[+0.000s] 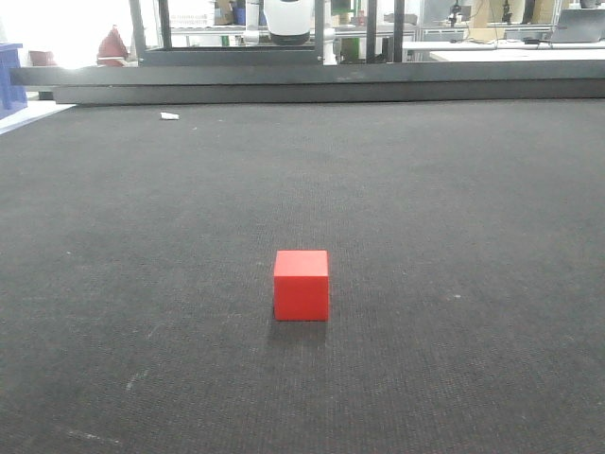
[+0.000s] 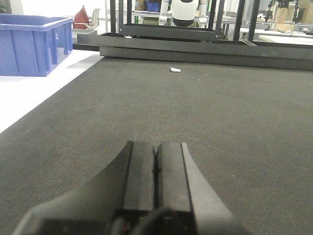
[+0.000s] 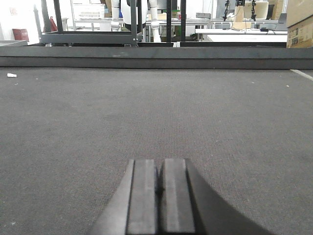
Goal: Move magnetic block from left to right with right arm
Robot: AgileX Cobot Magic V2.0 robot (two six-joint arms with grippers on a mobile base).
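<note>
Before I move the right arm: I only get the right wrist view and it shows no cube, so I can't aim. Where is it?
Observer: The front view shows the cube alone on the mat, mid-frame.
Operator: And the other arm?
Observer: The left gripper is shut and empty, only bare mat ahead of it.
Operator: Anything else around?
Observer: A blue bin sits off the mat's left side.

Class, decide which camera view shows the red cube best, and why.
The exterior front-facing view: the red cube sits whole and unobstructed on the dark mat. Neither wrist view shows it, only the shut left gripper and right gripper.
</note>
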